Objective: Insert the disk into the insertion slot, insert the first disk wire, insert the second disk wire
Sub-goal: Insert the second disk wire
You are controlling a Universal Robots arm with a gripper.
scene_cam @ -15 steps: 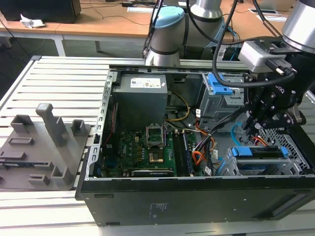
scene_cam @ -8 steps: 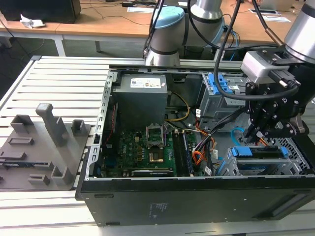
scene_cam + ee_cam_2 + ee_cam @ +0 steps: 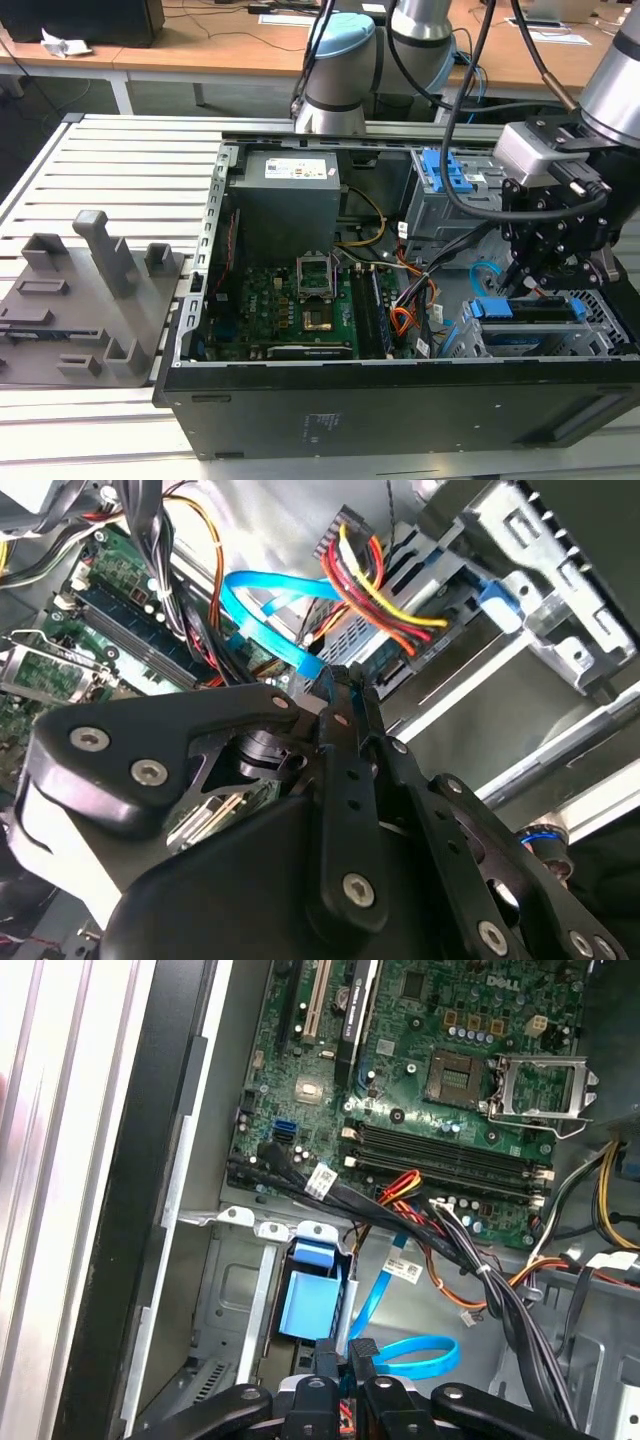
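The disk (image 3: pixel 528 310), in its blue carrier, sits inside the insertion slot (image 3: pixel 600 325) at the lower corner of the open computer case (image 3: pixel 400 400), towards the exterior view's right. The second disk wire (image 3: pixel 415 1355), a flat light-blue cable, loops just beside the gripper (image 3: pixel 345 1352) in both wrist views. The gripper's 2 fingertips (image 3: pixel 340 680) stand closed together directly above the disk's rear edge; they most likely pinch something. The motherboard (image 3: pixel 450 1090) lies well apart.
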